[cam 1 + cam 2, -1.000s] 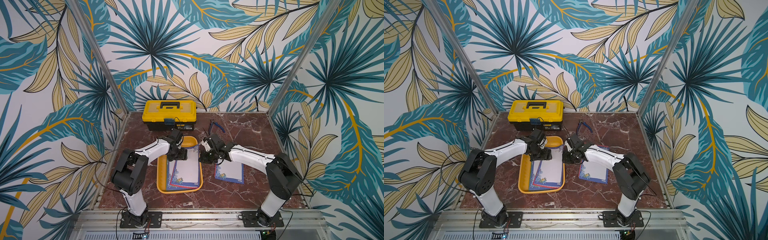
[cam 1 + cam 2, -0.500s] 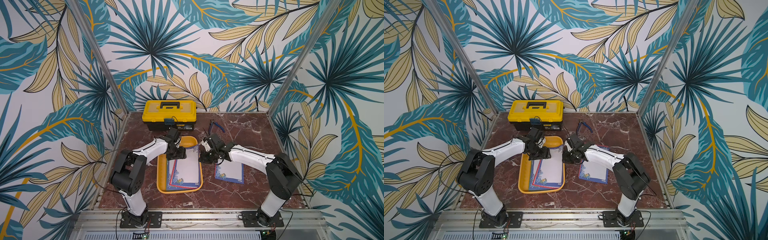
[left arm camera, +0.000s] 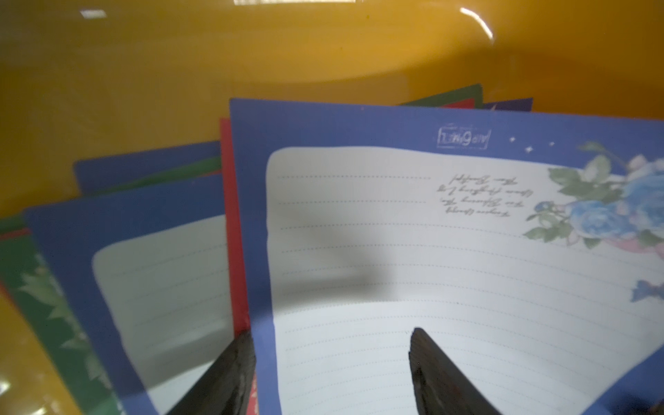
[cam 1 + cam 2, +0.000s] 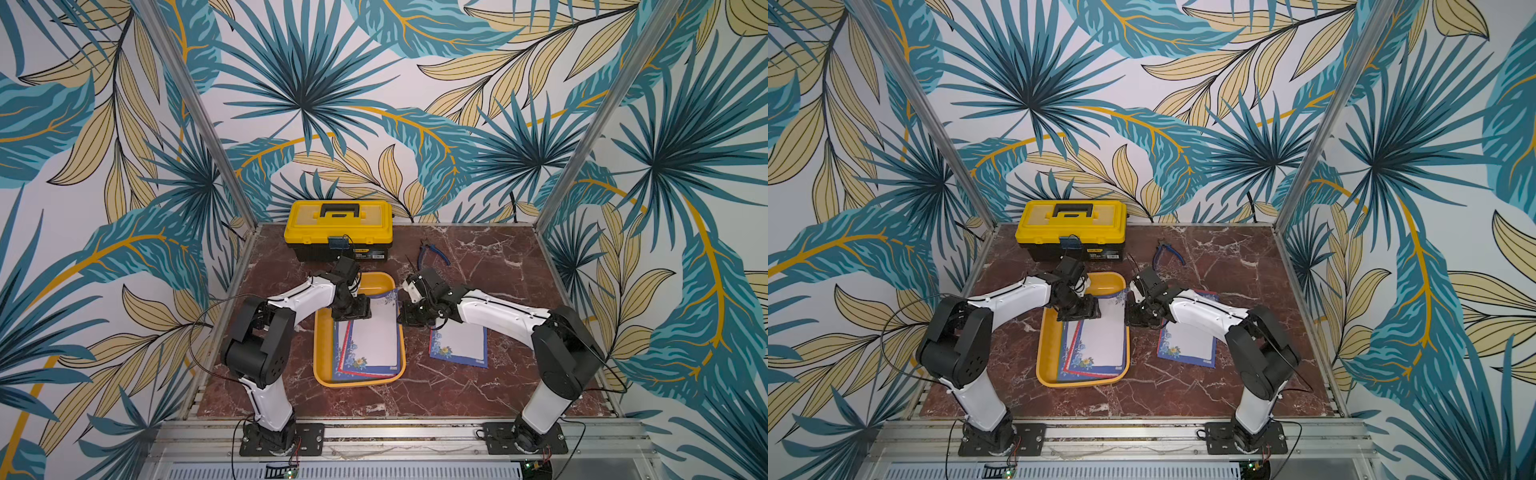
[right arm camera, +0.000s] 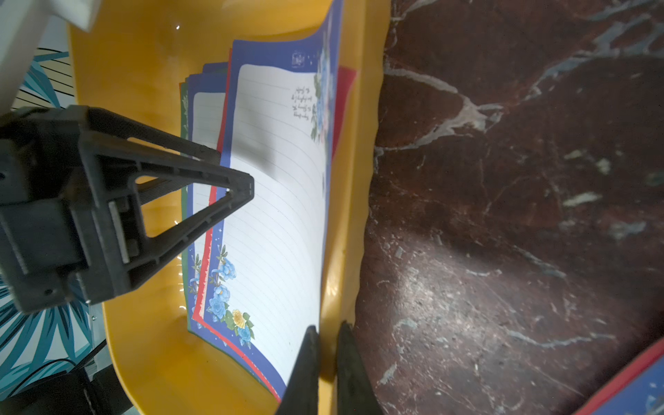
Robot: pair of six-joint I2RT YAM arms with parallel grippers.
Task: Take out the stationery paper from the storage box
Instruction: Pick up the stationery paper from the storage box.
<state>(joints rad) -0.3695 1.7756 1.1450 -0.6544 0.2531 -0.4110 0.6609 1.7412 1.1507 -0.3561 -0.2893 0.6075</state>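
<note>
Both unmoved — left tool [image 4: 351, 315] wide over stationery paper [image 4: 374, 340], right tool [image 5: 327, 345] pinching storage box [image 4: 323, 353].

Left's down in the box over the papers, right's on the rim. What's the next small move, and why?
Probably close the left gripper. Its open jaws straddle the left edge of the top sheet, one beside it and one over the sheet's face, while the right gripper, shut on the rim of the box, steadies it.
</note>
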